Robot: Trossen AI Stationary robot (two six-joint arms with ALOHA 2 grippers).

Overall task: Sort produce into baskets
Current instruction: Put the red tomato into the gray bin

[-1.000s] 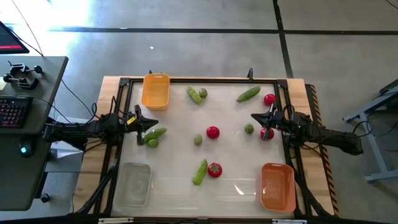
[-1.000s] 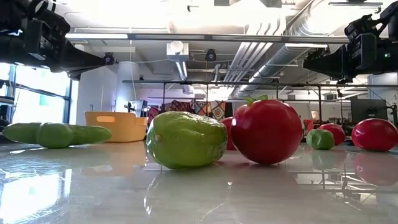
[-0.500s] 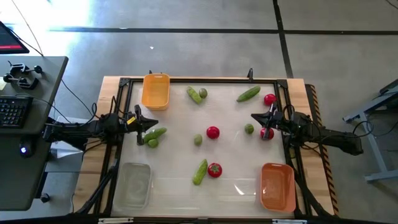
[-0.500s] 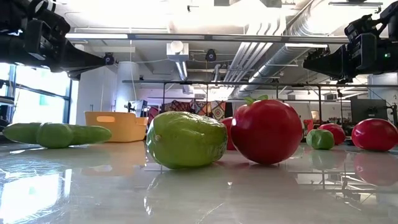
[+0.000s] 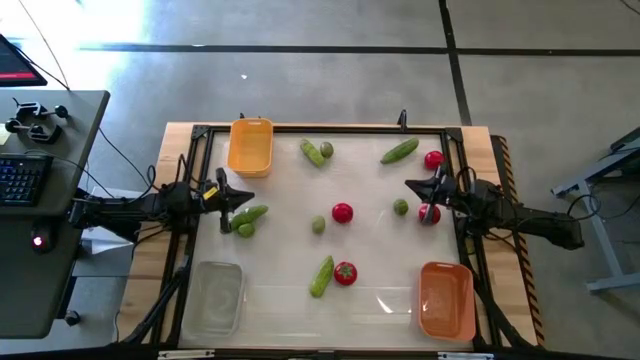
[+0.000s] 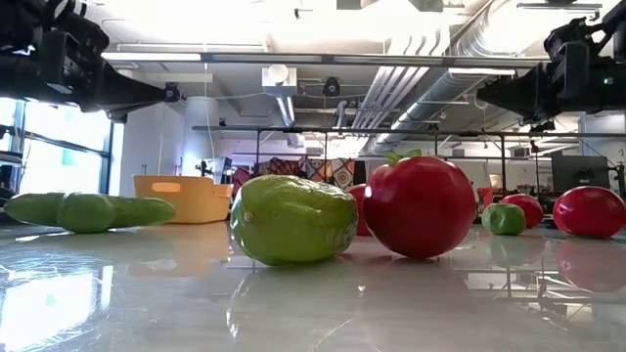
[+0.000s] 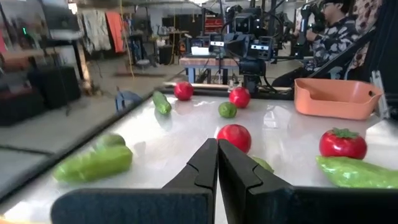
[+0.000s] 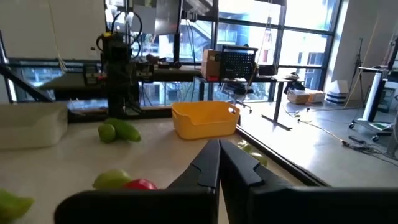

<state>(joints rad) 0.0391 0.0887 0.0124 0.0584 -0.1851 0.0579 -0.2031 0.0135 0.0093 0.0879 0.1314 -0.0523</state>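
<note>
The produce lies scattered on the white tabletop: tomatoes [image 5: 342, 212] [image 5: 345, 273] [image 5: 429, 213], cucumbers [image 5: 321, 276] [image 5: 399, 151] [image 5: 250, 214] and limes [image 5: 318, 225] [image 5: 400, 207]. The yellow basket [image 5: 250, 146] stands at the far left, the clear basket [image 5: 215, 297] at the near left and the orange basket [image 5: 446, 298] at the near right. My left gripper [image 5: 248, 199] hovers shut at the left edge, pointing level over a cucumber and a lime [image 5: 245, 229]. At the right edge my right gripper [image 5: 409, 186] hovers shut near a tomato. Neither holds anything.
A black frame [image 5: 320, 128] runs round the tabletop on a wooden bench. Further produce lies at the far edge: a cucumber [image 5: 313, 152], a lime [image 5: 326, 150] and a tomato [image 5: 433, 159]. A desk with a keyboard [image 5: 20, 180] stands left of the bench.
</note>
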